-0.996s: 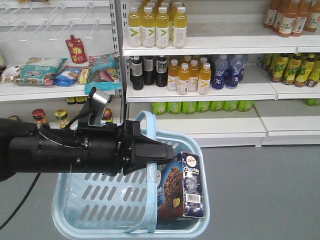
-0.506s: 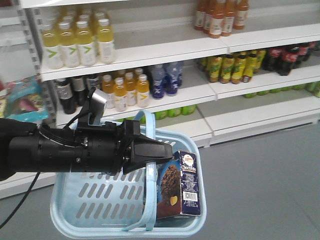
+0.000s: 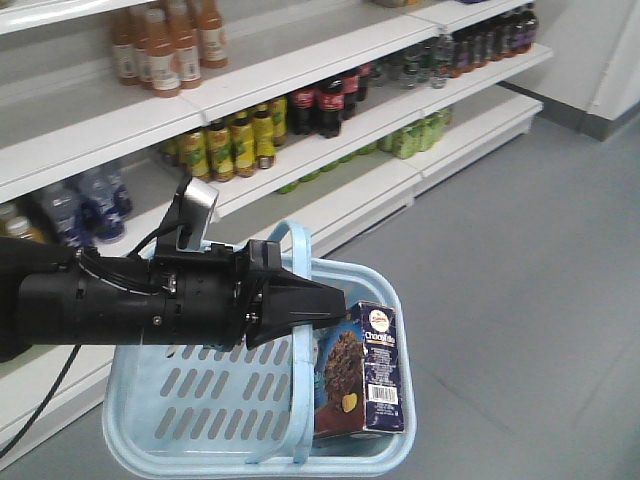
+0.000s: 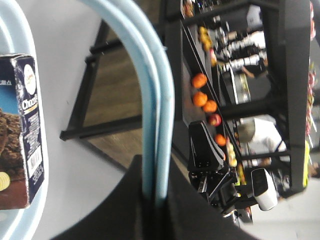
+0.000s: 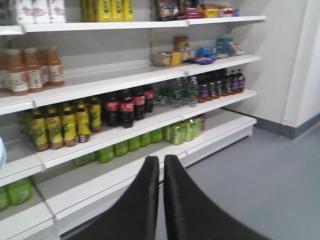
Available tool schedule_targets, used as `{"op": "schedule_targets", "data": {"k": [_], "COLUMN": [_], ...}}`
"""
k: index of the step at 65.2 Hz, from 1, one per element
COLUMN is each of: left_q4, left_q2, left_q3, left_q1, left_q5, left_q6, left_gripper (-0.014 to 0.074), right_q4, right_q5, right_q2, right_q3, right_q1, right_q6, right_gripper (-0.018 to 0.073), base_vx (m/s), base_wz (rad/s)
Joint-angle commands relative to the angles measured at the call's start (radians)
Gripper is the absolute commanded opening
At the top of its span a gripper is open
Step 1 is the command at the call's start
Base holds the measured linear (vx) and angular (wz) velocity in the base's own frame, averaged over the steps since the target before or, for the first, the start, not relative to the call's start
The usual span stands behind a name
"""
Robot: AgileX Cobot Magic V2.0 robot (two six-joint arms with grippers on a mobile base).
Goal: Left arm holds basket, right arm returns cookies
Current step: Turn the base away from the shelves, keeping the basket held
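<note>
Over the last second the shelves (image 3: 330, 215) behind have slid past: the yellow drinks on the upper shelf are gone, and cola bottles (image 3: 325, 100) and a far wall (image 3: 600, 50) now show. I judge the base is travelling to the cookie spot. The left gripper (image 3: 305, 310) stays clamped on the hoop handle (image 4: 157, 100) of the light blue basket (image 3: 140, 400). The cookie box (image 3: 365, 370) stands upright in its near right corner. The right gripper (image 5: 161, 160), fingers together and empty, faces the shelves

Closed right hand (image 5: 161, 160) before drink shelves (image 5: 100, 85)
</note>
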Motion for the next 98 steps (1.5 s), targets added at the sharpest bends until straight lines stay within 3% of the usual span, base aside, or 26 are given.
{"op": "schedule_targets", "data": {"k": [1,55,98], "left_q4": [-0.109,-0.109,-0.109], "left_q2": [-0.038,-0.038,-0.038], "left_q3": [-0.037,-0.037,-0.037], "left_q1": [-0.007,-0.007,-0.007], "left_q5": [0.061,0.061,0.061], "left_q6": [0.014,0.014,0.014], "left_gripper": [-0.0003,-0.0003,-0.0003], "right_q4": [-0.008,-0.008,-0.008], "right_q5": [-0.073,-0.073,-0.073], "right_q2": [-0.013,-0.013,-0.013], "right_q3": [0.018,0.018,0.018], "right_q1": [-0.001,-0.001,-0.001], "right_q6": [-0.010,-0.010,-0.010], "right_gripper": [-0.0011,-0.0011,-0.0011], "base_vx": [0.21,0.18,0.11], "base_wz": [-0.80,-0.69,-0.40]}}
